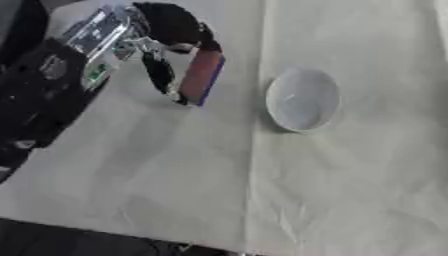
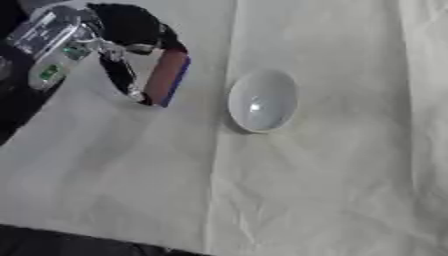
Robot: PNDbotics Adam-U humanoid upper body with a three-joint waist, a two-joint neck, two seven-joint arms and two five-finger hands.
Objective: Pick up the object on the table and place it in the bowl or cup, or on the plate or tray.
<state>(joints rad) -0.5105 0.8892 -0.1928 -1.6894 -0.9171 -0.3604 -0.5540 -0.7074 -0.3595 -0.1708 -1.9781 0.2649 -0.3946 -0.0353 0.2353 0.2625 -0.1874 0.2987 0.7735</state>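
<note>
The near edge of the table (image 1: 131, 200) runs askew across the bottom of both eye views, with dark floor below it; the surface is covered by a pale cloth (image 2: 332, 200) with a lengthwise fold running up the middle. Farther up, right of the fold, a white bowl (image 1: 302, 99) sits on the cloth, empty as far as can be seen, with a small glint of light on its inside in the right eye view. To its left, well apart from the rim and not touching it, the left hand (image 1: 171, 47) comes in from the upper left corner on a black arm with silver parts and a green board showing. Its fingers and thumb are curled around a flat reddish-brown object (image 1: 201, 75) with a blue-purple edge, held tilted, its lower end pointing down toward the cloth. Blur prevents naming the object; it appears to be lifted clear of the table, though contact at the lower end cannot be ruled out. The right hand shows in neither view.
</note>
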